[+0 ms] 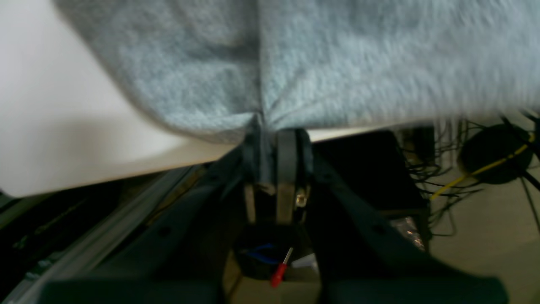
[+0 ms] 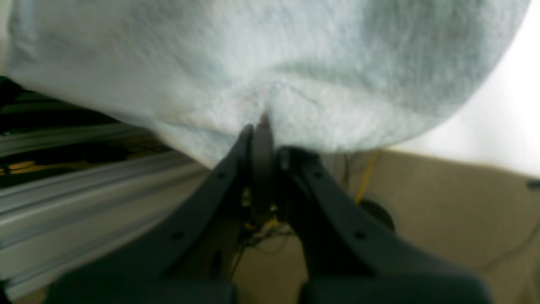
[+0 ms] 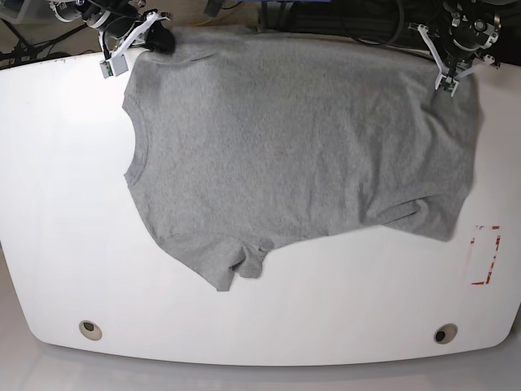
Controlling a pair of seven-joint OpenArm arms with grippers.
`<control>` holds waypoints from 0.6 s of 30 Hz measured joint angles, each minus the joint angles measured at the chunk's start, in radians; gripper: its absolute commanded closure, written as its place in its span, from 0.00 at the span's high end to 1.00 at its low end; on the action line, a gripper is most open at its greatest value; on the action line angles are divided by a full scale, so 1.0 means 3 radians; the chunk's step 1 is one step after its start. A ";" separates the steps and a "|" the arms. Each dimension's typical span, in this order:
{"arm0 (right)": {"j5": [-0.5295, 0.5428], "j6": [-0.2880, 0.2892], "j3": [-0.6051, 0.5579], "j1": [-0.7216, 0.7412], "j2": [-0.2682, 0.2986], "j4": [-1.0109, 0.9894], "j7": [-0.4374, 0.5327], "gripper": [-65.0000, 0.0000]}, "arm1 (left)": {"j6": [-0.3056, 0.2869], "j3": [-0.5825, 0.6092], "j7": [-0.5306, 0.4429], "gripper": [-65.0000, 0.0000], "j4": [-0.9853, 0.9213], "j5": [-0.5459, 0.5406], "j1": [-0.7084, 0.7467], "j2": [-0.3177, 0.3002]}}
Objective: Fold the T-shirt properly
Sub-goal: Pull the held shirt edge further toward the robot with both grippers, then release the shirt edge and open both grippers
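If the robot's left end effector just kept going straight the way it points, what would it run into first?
The T-shirt itself: the left end effector is already shut on its edge, and grey cloth fills the view ahead. Beyond lies the white table, though depth is hard to judge.

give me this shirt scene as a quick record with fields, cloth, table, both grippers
cloth: grey T-shirt, spread mostly flat, wrinkled along its near edge
surface: white table
left gripper: shut on the T-shirt's edge at the table's far side
right gripper: shut on the T-shirt's edge, also at the far side
markings: red tape outline near the table's edge
fold: not yet made
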 measured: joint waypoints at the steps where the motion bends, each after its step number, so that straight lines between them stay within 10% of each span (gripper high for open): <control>1: 0.0042 0.0009 0.0000 0.0018 0.0000 0.0004 0.0003 0.00 | 0.0000 -0.0001 -0.0001 0.00 0.0000 -0.0003 -0.0041 0.0000; 18: 0.0065 0.0010 0.0088 0.1029 0.0090 -0.0210 -0.0017 0.00 | -0.0001 -0.0006 0.0003 0.00 0.0000 0.0001 -0.0861 0.0048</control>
